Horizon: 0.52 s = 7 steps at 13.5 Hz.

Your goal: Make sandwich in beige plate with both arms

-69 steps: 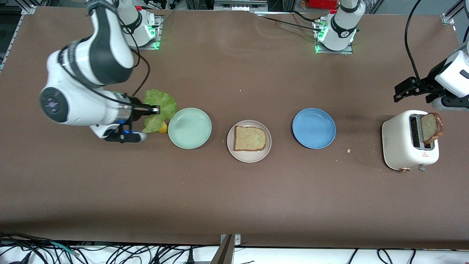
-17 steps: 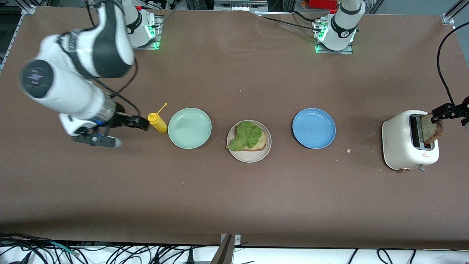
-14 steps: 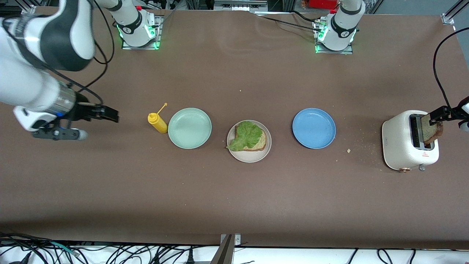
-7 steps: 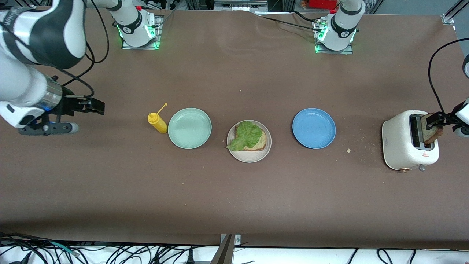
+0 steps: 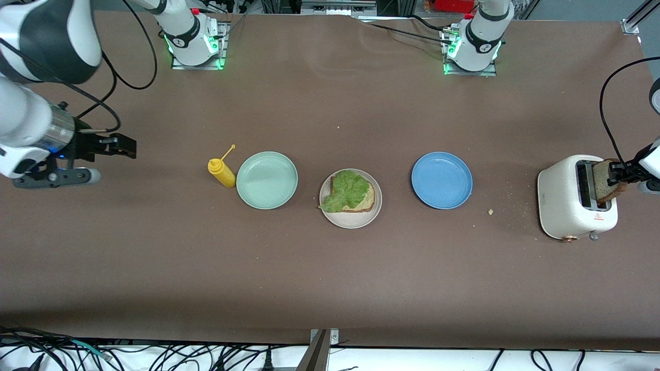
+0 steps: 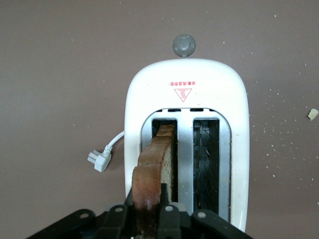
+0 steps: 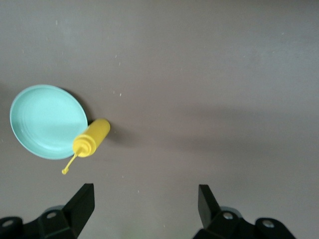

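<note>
The beige plate [image 5: 350, 220] sits mid-table between the mint-green and blue plates. On it lies one brown bread slice [image 5: 367, 203] with a crinkly green lettuce leaf [image 5: 348, 189] on top. A second bread slice [image 5: 600, 184] stands in a slot of the white toaster [image 5: 567, 201] at the left arm's end. My left gripper [image 5: 617, 173] is shut on that slice's top edge; in the left wrist view its fingers [image 6: 128, 201] press both faces of the slice [image 6: 157, 159]. My right gripper [image 5: 131, 147] is open and empty over bare table at the right arm's end, and it also shows in the right wrist view [image 7: 145, 191].
A mint-green plate [image 5: 266, 180] and a yellow squeeze bottle [image 5: 221, 172] stand toward the right arm's end; both show in the right wrist view, the plate [image 7: 47, 122] and the bottle [image 7: 91, 138]. A blue plate [image 5: 441, 180] lies between the beige plate and the toaster [image 6: 184, 109]. Crumbs lie near the toaster.
The lettuce leaf went from my right gripper onto the bread in the beige plate. The right arm then drew back toward its end. My left gripper came down and closed on the toaster slice.
</note>
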{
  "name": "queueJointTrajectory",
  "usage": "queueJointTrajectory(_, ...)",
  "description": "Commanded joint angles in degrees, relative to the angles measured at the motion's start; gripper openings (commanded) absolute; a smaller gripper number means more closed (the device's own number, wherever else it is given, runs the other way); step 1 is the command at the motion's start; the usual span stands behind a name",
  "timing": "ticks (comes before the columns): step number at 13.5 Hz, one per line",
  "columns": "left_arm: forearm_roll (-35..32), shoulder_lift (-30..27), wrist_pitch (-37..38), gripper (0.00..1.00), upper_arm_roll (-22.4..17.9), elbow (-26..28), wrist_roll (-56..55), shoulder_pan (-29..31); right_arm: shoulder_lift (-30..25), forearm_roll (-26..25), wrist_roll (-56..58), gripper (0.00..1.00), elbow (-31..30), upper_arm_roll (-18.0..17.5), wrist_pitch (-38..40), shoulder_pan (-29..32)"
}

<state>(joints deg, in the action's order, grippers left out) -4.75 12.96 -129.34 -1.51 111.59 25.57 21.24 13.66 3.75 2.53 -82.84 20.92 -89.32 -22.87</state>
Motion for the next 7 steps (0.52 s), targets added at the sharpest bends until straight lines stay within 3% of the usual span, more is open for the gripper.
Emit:
queueJointTrajectory(1, 0.1, -0.1, 1.8, 0.0, 0.5, -3.0, 1.4, 0.6, -7.6, -1.3, -1.4, 1.0, -9.0, -7.7, -2.8, 6.7)
queueJointTrajectory(3, 0.0, -0.1, 6.1, 0.0, 0.7, -6.2, 1.4, 0.1, -10.7, -1.6, -2.1, 1.0, -12.5, -13.4, -4.5, 12.8)
queueJointTrajectory(7, 0.6, 0.0, 16.9, 0.0, 1.6, -15.9, 0.9, -1.4, -15.7, -3.4, -1.6, 1.0, -13.7, -15.8, -9.0, 20.5)
